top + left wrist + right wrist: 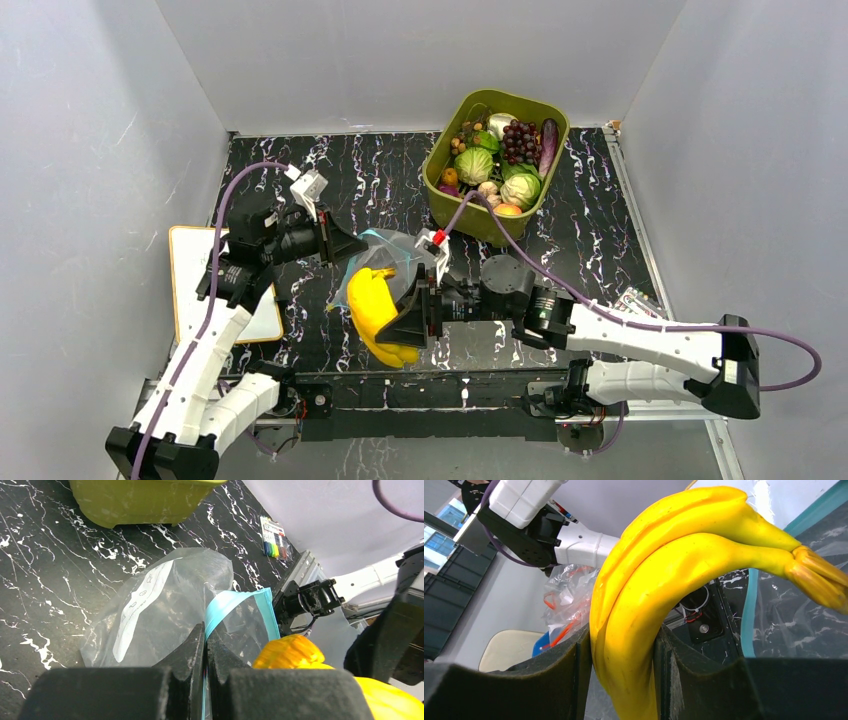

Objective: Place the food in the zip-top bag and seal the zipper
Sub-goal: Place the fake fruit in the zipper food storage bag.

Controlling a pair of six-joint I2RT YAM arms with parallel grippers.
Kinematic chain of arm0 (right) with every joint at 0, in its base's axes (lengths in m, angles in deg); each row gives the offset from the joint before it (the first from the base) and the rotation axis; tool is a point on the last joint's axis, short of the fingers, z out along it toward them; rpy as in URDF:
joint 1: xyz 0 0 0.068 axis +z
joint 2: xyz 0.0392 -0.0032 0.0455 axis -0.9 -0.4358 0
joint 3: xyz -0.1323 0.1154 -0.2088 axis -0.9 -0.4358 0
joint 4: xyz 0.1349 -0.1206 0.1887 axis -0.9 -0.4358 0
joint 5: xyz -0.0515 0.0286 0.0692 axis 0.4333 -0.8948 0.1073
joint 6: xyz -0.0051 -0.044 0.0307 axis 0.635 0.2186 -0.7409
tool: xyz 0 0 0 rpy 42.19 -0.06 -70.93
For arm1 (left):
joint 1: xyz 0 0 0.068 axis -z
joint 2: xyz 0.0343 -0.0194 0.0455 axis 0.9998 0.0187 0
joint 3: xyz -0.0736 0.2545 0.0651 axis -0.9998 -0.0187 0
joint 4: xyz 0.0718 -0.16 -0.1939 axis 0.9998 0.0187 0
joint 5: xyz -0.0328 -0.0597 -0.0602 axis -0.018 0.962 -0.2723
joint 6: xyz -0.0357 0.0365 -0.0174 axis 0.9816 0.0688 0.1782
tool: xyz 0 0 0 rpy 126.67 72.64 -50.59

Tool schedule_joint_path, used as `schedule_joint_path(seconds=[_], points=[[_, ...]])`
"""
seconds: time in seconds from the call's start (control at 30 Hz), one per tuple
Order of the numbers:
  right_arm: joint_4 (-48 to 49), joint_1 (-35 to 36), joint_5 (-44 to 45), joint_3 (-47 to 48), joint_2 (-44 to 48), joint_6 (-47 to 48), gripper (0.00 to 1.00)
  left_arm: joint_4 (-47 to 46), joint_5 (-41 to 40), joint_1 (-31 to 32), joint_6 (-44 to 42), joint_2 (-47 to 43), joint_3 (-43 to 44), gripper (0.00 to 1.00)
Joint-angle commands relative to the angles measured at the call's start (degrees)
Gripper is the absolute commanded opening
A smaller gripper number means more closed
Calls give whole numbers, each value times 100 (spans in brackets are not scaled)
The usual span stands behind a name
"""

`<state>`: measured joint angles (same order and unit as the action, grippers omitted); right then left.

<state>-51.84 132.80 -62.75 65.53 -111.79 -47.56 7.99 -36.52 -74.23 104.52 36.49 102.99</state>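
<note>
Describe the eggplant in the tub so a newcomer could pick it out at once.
Find the olive-green tub at the far side of the black marbled table, right of centre. Inside, against its right wall, lies the eggplant, just right of the dark grapes. It is the one long, slim purple piece; its neighbours are rounder clusters and green heads.

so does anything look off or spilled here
Nothing is spilled or damaged. The one untidy thing is the bag, crumpled and hanging limp, with the left gripper pinching its zipper at just one spot. The right gripper holds the bananas by its mouth; the other food sits in the tub.
</note>
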Motion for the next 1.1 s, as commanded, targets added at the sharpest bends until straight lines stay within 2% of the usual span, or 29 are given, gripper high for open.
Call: schedule_joint_path(seconds=[0.0, 0.2, 0.47, 0.73, 0.83, 0.87, 1.0, 1.07], points=[[586, 35, 84, 207, 9, -166, 23, 20, 320, -30, 17, -241, 134, 0], [600, -6, 1214, -162, 132, -668, 23, 74, 454, -31, -154, -422, 190, 0], [832, -77, 1433, -264, -200, -1486, 24, -299, 821, -29, 139, -553, 197, 0], [1188, -339, 2085, -790, -210, -3103, 25, -354, 926, -35, 171, -707, 151, 0], [1056, -385, 2460, -824, -219, -3586, 28, -467, 1108, -31, 228, -713, 77, 0], [856, -387, 2874, -750, -211, -3902, 29, -552, 1261, -29, 247, -739, 33, 0], [774, -395, 3417, -544, -248, -4252, 30, -675, 1413, -30, 297, -752, -78, 0], [423, -395, 3635, -321, -320, -4462, 31, -874, 1543, -28, 413, -748, -183, 0]])
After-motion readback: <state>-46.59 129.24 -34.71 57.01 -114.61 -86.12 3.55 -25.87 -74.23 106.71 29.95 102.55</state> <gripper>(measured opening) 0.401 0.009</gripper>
